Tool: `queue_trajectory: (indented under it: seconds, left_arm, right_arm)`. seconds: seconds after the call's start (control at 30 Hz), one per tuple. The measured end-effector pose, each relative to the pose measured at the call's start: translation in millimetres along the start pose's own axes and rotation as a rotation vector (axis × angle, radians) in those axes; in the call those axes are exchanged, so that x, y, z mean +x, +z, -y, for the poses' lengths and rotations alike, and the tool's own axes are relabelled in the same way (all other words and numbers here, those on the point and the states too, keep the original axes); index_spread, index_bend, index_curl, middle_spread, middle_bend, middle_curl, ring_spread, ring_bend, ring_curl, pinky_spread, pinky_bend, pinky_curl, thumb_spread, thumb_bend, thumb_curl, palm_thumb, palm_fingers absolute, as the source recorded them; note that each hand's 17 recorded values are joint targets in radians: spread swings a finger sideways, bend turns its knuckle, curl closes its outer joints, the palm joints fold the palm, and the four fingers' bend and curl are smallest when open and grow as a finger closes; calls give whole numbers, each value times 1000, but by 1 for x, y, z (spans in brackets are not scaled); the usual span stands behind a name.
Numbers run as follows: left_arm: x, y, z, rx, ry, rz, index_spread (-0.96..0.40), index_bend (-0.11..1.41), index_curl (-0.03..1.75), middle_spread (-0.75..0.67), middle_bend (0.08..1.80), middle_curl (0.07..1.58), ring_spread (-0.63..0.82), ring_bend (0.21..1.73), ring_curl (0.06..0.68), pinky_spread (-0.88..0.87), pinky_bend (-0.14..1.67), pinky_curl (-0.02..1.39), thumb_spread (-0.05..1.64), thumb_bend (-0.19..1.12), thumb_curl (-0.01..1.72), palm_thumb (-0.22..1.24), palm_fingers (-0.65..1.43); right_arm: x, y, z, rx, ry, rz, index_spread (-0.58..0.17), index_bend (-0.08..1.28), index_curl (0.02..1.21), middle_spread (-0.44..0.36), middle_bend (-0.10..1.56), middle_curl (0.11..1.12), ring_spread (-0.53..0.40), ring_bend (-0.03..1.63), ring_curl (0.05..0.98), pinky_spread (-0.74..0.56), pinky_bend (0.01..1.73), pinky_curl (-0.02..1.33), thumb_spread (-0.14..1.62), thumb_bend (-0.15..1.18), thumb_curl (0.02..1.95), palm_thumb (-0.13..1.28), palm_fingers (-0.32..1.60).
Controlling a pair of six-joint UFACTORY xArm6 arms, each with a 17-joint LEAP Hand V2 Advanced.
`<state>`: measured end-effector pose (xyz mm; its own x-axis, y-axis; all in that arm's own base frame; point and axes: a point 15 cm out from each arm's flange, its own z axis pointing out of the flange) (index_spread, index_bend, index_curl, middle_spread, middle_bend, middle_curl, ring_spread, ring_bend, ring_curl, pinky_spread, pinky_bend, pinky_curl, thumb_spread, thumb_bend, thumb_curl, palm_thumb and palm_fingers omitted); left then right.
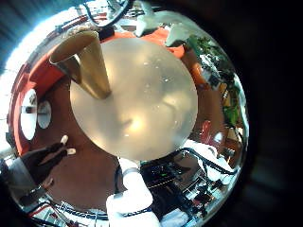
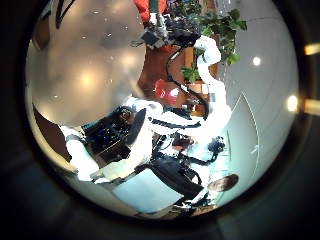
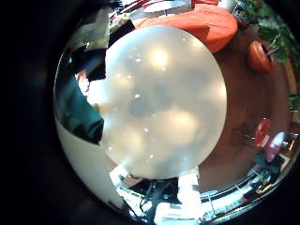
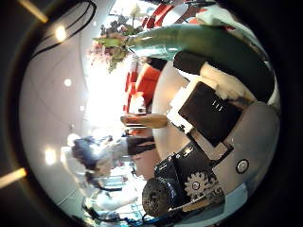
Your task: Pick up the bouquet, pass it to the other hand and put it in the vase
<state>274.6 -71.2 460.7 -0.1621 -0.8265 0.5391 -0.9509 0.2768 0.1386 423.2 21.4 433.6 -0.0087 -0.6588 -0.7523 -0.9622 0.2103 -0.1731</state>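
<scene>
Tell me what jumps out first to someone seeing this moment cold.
The bouquet stands out first: it stretches across the right thumb side palm view, close against the right hand, whose fingers appear to hold its stems. Next is the round table, which fills the left little finger side palm view. The tall, flared vase stands empty near its edge.

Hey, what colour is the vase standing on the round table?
The vase is a shiny golden brass colour, seen best in the left little finger side palm view.
</scene>
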Motion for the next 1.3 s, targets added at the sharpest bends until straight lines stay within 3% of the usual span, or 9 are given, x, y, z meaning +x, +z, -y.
queue_trajectory:
  seconds: [0.23, 0.4, 0.57, 0.73, 1.13, 1.3]
  left_arm:
    - [26, -2, 29, 44, 38, -142, 194, 179, 367, 418, 197, 341, 561, 538, 196, 497, 190, 284, 1085, -37, 311, 254, 183]
    - [59, -27, 61, 153, 94, -361, 194, 174, 363, 413, 198, 342, 554, 546, 196, 491, 191, 285, 1067, -33, 305, 210, 191]
    - [95, -64, 83, 238, 158, -621, 197, 169, 356, 409, 198, 346, 554, 559, 197, 492, 194, 290, 1042, -29, 306, 194, 193]
    - [114, -93, 92, 255, 208, -824, 208, 157, 343, 416, 200, 348, 553, 569, 198, 492, 202, 299, 1014, -30, 312, 190, 185]
    - [148, -88, 81, 223, 334, -866, 217, 168, 324, 447, 196, 345, 563, 569, 192, 499, 220, 315, 944, -25, 329, 227, 141]
    - [153, -91, 78, 233, 354, -876, 203, 184, 332, 424, 222, 352, 556, 556, 184, 497, 196, 308, 940, -25, 335, 262, 190]
  right_arm:
    - [-48, -42, -31, -40, -126, 314, -287, 1094, 1032, -145, 1325, 887, -206, 1408, 761, -189, 1247, 899, 889, 59, 985, 1165, 1137]
    - [-74, -60, -56, -80, -246, 502, -271, 1110, 1012, -141, 1340, 872, -205, 1415, 763, -182, 1231, 926, 887, 50, 1037, 1156, 1138]
    - [-81, -59, -81, -147, -323, 586, -260, 1121, 997, -138, 1348, 861, -204, 1421, 762, -180, 1219, 947, 884, 42, 1076, 1150, 1136]
    - [-95, -58, -97, -190, -392, 635, -253, 1135, 984, -137, 1357, 851, -203, 1422, 761, -180, 1213, 967, 883, 36, 1113, 1147, 1137]
    - [-135, -20, -103, -268, -449, 679, -240, 1157, 957, -134, 1373, 831, -202, 1427, 758, -182, 1195, 1006, 889, 19, 1187, 1139, 1133]
    - [-149, 5, -109, -320, -465, 675, -237, 1163, 949, -134, 1377, 825, -202, 1428, 757, -183, 1189, 1017, 891, 13, 1210, 1138, 1133]
